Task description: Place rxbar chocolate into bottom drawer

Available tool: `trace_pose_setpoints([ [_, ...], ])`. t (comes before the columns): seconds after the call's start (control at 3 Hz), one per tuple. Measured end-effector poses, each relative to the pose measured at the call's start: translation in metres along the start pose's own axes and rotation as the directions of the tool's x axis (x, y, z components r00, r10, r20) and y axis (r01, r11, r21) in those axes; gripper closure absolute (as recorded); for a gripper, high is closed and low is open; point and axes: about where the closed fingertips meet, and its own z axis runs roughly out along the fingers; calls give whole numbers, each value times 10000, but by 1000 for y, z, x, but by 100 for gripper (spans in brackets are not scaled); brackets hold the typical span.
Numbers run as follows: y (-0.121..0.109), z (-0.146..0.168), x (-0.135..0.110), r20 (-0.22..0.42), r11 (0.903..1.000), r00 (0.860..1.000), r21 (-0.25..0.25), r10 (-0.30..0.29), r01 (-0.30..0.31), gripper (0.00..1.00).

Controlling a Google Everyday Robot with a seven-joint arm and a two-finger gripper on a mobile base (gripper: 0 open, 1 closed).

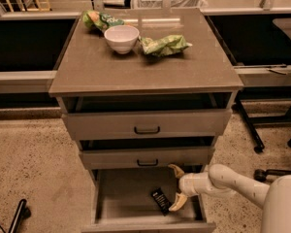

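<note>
The gripper point(177, 186) sits inside the open bottom drawer point(123, 195), toward its right side. Its two pale fingers are spread wide apart, one pointing to the far side under the middle drawer, the other toward the near rim. It holds nothing. The white arm point(233, 181) reaches in from the right, low over the drawer's right wall.

The chocolate bar point(161, 200) lies flat on the grey drawer floor just left of the gripper, its black wrapper turned at a slant. The near finger point(178, 202) ends just beside the bar's right edge; whether they touch, I cannot tell.

Above the bottom drawer, the middle drawer point(146, 157) is pulled out a little, and the top drawer point(145, 123) a little less; each has a black handle on its grey front.

On the cabinet top point(136, 72), toward the far side, a white bowl point(121, 37) stands upright. One green snack bag point(165, 45) lies just right of the bowl, and another green bag point(101, 19) lies behind it to the left. A speckled floor point(34, 164) surrounds the cabinet, and a black wheeled leg point(254, 140) stands to its right.
</note>
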Motion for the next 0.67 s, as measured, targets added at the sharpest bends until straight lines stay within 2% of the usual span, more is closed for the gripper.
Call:
trace_pose_setpoints([
  [0.33, 5, -8, -8, 194, 9993, 9992, 164, -339, 336, 0],
  [0.67, 30, -49, -23, 6, 9938, 9964, 731, -842, 840, 0],
])
